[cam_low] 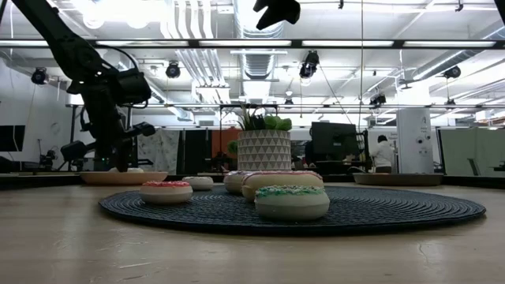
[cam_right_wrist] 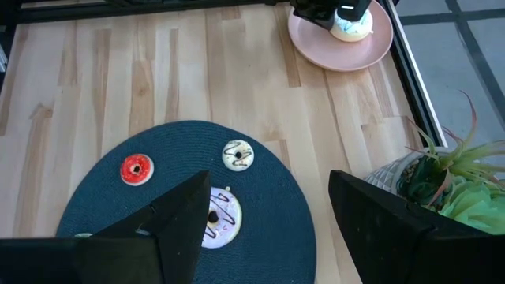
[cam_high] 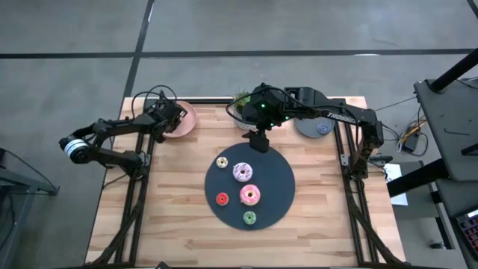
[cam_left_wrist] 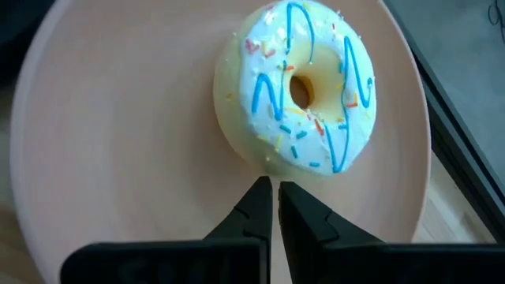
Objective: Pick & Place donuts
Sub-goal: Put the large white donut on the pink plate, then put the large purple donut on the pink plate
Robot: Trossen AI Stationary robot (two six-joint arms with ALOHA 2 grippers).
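A green-sprinkled donut (cam_low: 292, 201) is seen nearest the low camera, lying at the near edge of a large dark round mat (cam_high: 250, 186). The wooden desk (cam_high: 172, 217) carries everything, and the mat is set near its middle. 5 donuts are seen on the mat from above: a white donut with purple lines (cam_high: 243, 172) near the centre, a pink donut (cam_high: 250, 196) just beside it towards the front, the green one at the front edge, a small red donut (cam_high: 222, 199) to the left, and a small cream donut with dark lines (cam_high: 222, 162) towards the back left.

A pink plate (cam_high: 184, 121) is placed at the desk's back left corner, a grey plate (cam_high: 314, 128) at the back right with a small blue ring (cam_high: 323, 128) on it, and a potted plant (cam_high: 243, 108) between them at the back edge.

The left gripper (cam_left_wrist: 274, 193) is held low over the pink plate with its fingers pressed together and nothing between them; a cream donut with white icing and blue lines (cam_left_wrist: 296, 87) lies on the plate just beyond the fingertips. The right gripper (cam_high: 259, 142) is held above the mat's back edge, its fingers spread wide and nothing held.
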